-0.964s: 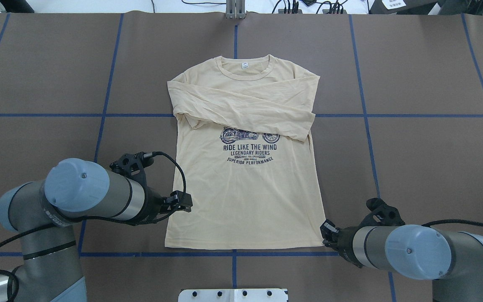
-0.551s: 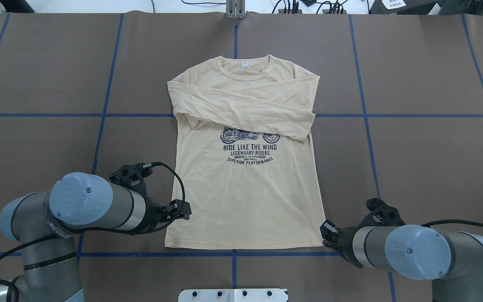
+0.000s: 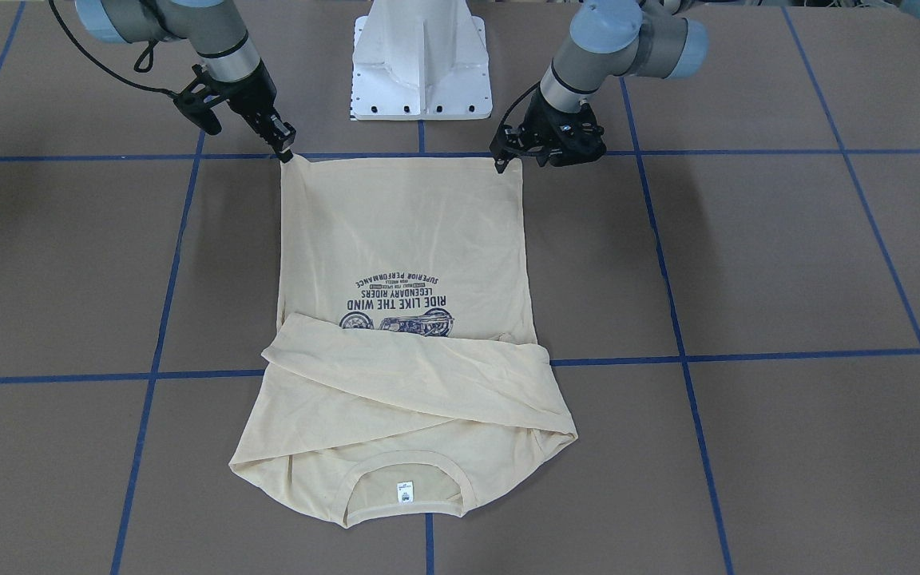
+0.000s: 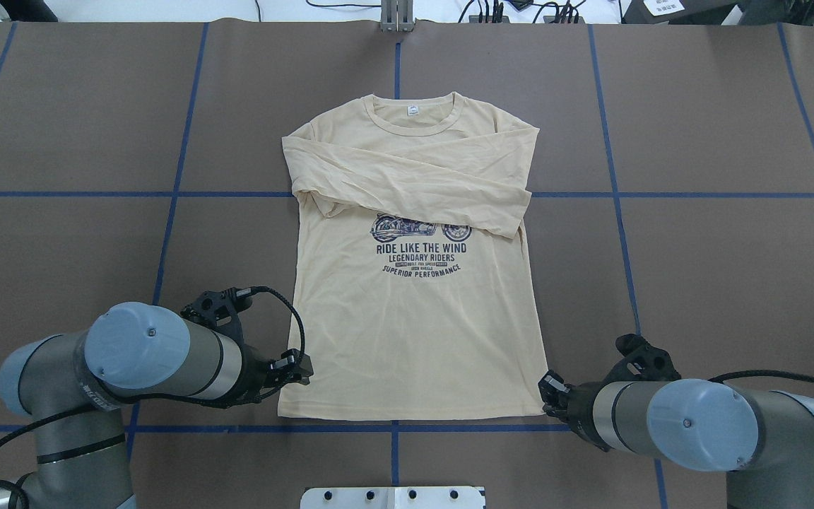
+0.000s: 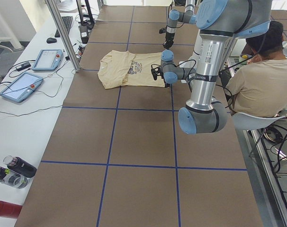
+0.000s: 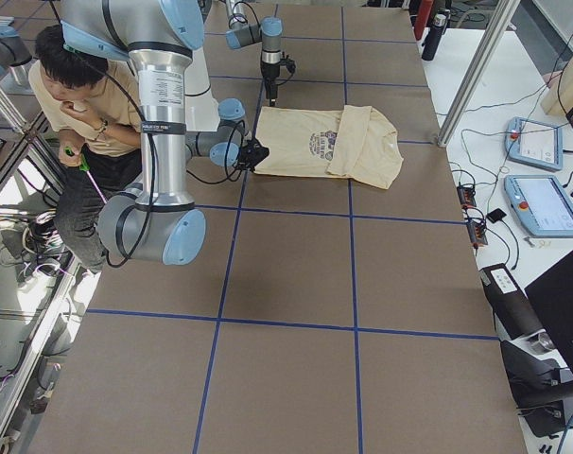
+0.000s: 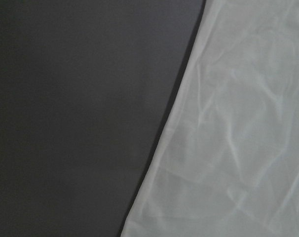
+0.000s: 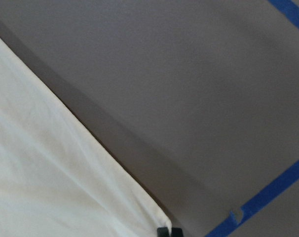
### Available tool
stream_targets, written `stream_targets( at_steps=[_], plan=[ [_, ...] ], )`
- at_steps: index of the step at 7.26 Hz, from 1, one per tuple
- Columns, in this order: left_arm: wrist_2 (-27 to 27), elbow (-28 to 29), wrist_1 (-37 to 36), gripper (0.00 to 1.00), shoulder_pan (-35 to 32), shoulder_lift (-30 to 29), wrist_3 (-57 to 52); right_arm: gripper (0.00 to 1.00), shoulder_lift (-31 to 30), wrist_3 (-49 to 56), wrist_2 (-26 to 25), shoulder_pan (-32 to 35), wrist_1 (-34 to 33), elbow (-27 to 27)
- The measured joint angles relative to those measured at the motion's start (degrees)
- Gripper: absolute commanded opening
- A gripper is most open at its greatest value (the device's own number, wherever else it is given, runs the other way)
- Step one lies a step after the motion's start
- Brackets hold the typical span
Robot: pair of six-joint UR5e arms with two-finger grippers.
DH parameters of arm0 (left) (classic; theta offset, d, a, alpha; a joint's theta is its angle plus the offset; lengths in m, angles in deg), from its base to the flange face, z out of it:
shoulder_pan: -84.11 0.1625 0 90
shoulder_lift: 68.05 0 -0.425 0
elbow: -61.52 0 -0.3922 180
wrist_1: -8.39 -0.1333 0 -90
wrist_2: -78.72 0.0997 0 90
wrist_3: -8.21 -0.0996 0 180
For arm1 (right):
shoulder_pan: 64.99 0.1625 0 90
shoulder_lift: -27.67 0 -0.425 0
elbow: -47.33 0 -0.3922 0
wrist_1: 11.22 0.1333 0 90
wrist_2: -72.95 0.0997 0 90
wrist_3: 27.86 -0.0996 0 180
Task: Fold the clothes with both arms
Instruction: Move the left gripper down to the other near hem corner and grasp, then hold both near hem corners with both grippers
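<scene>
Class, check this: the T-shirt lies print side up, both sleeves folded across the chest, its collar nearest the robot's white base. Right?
Not quite. On the T-shirt, the collar lies farthest from the white base; the hem is nearest. The overhead exterior view shows this. The rest holds: print side up, both sleeves folded across the chest.

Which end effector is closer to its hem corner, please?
The right end effector, fingertips at the T-shirt corner; the left end effector hangs beside the side edge.
</scene>
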Motion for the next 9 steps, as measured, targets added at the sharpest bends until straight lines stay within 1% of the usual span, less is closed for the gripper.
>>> stream_targets(
  at_steps=[1,5,6,9],
  plan=[
    [-0.07,0.1,-0.01,0.59,0.05,0.41,0.03,0.0,0.08,0.0,0.01,0.0,0.0,0.0],
    [-0.89,0.59,0.04,0.55,0.81,0.77,0.07,0.0,0.14,0.0,0.01,0.07,0.0,0.27],
    [-0.96,0.6,0.03,0.52,0.94,0.77,0.09,0.0,0.12,0.0,0.01,0.09,0.0,0.31],
    [-1.0,0.65,0.1,0.51,1.51,0.77,0.15,0.0,0.11,0.0,0.01,0.09,0.0,0.34]
  ],
)
